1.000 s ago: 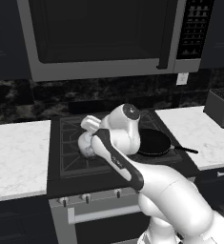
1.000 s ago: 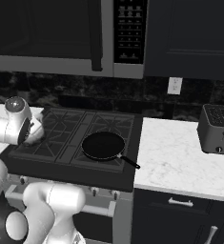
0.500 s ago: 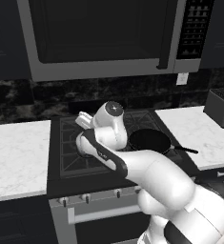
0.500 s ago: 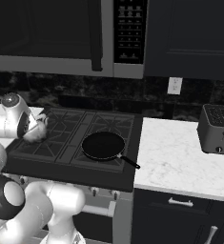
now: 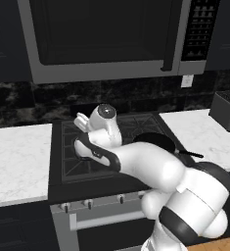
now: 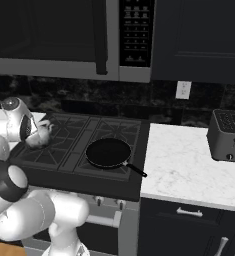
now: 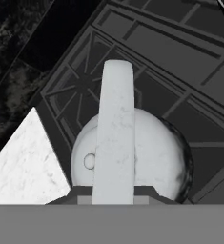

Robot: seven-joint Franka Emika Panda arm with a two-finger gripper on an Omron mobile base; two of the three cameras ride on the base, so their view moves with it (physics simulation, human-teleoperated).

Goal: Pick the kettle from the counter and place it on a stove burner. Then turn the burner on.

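Gripper: your gripper (image 7: 114, 202) is clamped on the kettle's pale handle, which runs straight up the hand view from the bottom edge; the fingertips themselves are hidden under it.
Kettle place: your kettle (image 7: 132, 157) hangs over the left part of the stove, above a stove burner (image 7: 85, 83) grate, with a corner of the counter (image 7: 23, 167) just beside it.
Around it: the frying pan (image 6: 108, 152) sits on the front right of the stove, well apart from the kettle; a toaster (image 6: 228, 135) stands on the right counter, and a microwave (image 5: 102, 39) hangs above.
In the way: nothing lies on the grate under the kettle.
Kettle look: round, silvery-grey, mottled body with a whitish handle arching over the top and a small knob on the dome.
Left base view: your arm's wrist covers most of the kettle; you see just a pale bit at its left.
Right base view: you see the pale spout poking right past the wrist, over the left grate.
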